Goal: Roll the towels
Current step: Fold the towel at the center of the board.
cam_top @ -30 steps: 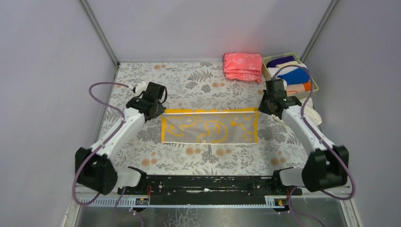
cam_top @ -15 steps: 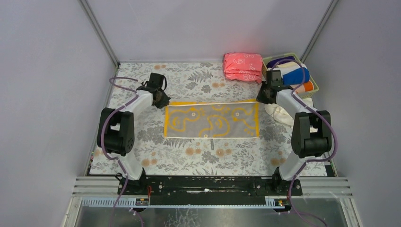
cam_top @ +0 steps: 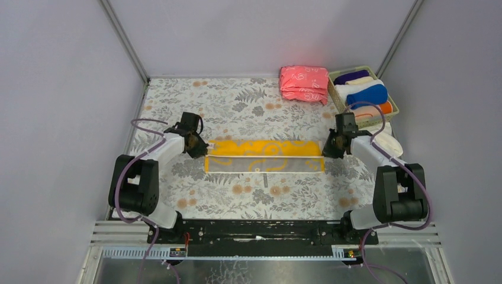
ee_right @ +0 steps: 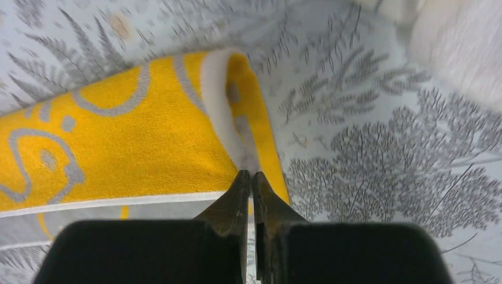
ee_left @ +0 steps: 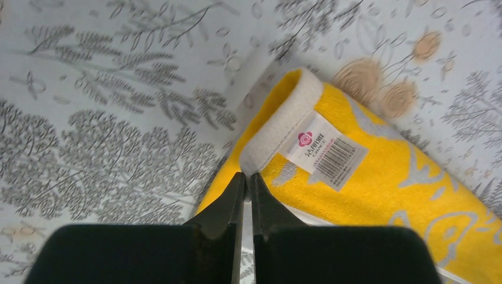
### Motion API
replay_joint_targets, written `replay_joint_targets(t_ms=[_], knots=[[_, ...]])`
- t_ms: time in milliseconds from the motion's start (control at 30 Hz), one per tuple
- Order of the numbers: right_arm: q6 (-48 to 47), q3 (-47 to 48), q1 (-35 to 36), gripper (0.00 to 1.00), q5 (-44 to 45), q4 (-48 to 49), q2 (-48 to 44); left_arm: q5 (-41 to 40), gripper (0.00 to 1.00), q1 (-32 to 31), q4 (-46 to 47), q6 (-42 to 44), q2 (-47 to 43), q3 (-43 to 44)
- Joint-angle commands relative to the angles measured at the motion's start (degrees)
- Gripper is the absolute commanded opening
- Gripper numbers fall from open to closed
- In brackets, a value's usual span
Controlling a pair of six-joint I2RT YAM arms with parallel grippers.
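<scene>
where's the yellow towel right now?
Top view: the yellow towel lies mid-table, folded lengthwise, stretched between the left gripper and right gripper, each pinching an end; the pink stack sits beyond it, to the right.

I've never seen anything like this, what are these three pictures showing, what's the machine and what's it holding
Two white robot arms are bolted at a table's near edge. The wide picture looks down from above; the other two come from cameras on each wrist. The left tool and right tool are each pinched shut on an end of a yellow towel, folded lengthwise. At the back lie a pink folded stack and a basket of rolled towels.
</scene>
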Motion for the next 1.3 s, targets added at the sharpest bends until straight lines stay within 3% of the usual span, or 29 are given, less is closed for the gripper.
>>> replay_joint_targets(t_ms=[0,400,767,1267], knots=[[1.9,-4.7,-0.4,0.00,-1.4,-1.0,-5.1,0.9,0.00,0.5,-1.3,-0.5,-4.1,-3.6],[1.4,-11.5,-0.3,0.00,-0.8,-1.3,-9.2,1.7,0.00,0.4,-3.1,1.0,-7.6,-8.9],[1.7,-14.1,-0.4,0.00,0.8,3.5,-3.8,0.0,0.04,0.2,-0.1,-0.1,-5.3,-13.0],[1.2,-12.3,-0.3,0.00,1.7,0.0,-7.6,0.5,0.02,-0.6,-7.4,-0.3,-14.5,-9.5]])
